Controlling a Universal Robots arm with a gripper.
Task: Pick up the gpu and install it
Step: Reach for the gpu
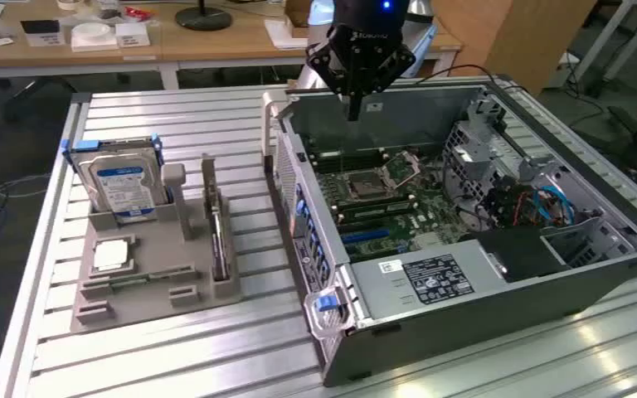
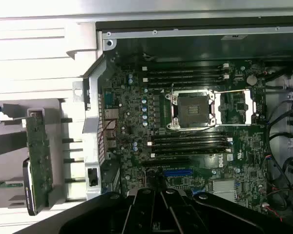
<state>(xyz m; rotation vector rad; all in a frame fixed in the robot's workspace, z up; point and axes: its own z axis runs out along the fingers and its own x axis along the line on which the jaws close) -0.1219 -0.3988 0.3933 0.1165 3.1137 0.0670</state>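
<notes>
Gpu (image 1: 220, 245) edge-on in grey holder tray (image 1: 177, 242), near hard drive (image 1: 119, 178), untouched. Gripper (image 1: 354, 114) well apart over open computer case (image 1: 496, 307), fingers pressed together, nothing held. Pickup and install both left.

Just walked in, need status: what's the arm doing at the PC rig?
The arm's gripper, jaws shut and empty, hangs over the open computer case, above the motherboard. The gpu stands on edge in the gray holder beside the case, not yet picked up.
</notes>
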